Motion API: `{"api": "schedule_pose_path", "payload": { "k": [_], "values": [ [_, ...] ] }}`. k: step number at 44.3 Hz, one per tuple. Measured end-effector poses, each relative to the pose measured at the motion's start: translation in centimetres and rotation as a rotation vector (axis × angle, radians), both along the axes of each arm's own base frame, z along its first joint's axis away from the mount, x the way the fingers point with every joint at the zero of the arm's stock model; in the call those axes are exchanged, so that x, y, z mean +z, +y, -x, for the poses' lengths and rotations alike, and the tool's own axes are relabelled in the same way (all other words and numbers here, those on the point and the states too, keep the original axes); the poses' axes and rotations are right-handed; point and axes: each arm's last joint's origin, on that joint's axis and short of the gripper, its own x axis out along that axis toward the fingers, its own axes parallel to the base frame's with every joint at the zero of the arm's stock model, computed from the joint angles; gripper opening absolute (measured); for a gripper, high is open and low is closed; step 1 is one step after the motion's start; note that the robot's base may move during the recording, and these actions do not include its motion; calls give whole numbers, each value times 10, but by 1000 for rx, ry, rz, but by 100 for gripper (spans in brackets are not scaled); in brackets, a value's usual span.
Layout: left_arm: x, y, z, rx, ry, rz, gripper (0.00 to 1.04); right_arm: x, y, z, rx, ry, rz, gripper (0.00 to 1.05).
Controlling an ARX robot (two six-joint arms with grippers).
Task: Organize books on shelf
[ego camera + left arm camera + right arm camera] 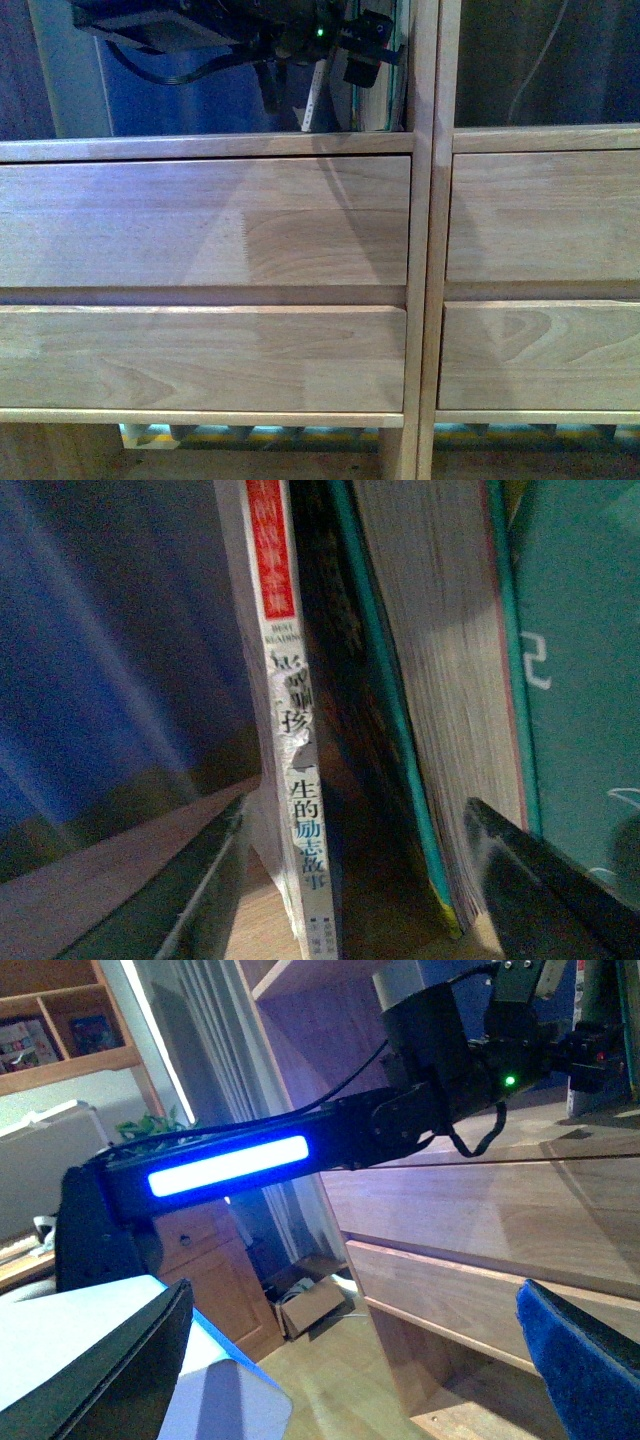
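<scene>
- The left gripper (358, 815) is inside the upper compartment of the shelf (220, 220). Its jaws are spread wide and have hold of nothing.
- The booklet (292, 740) and the thick book (440, 680) stand side by side on the board, both between the open fingers (190, 900). I cannot tell whether either finger touches a book.
- The booklet is thin and leans a little. A finger pressing on its side would probably buckle it, or kick its foot out so it drops flat.
- If the jaws close on both books at once, the thick one would take the squeeze. The booklet would then sit loose and could slip out on a lift.
- The thick book's page edges face the gripper. A fingertip that catches there could splay or crease the pages.
- The compartment looks open at the back, so too deep a push could send a book out behind.
- The right gripper (355, 1295) is also wide open and empty. It hangs before the drawer fronts (480, 1220), well apart from the books.
- The left arm (300, 1150) crosses in front of the right gripper, so a careless swing could strike that arm.
</scene>
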Motion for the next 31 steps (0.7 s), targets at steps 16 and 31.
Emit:
{"api": "schedule_pose_path", "payload": {
  "k": [16, 31],
  "values": [
    [24, 110, 122, 50, -117, 167, 97, 0, 0, 0, 0, 0, 0, 98],
    [-50, 209, 285, -19, -53, 261, 97, 0, 0, 0, 0, 0, 0, 98]
  ]
}}
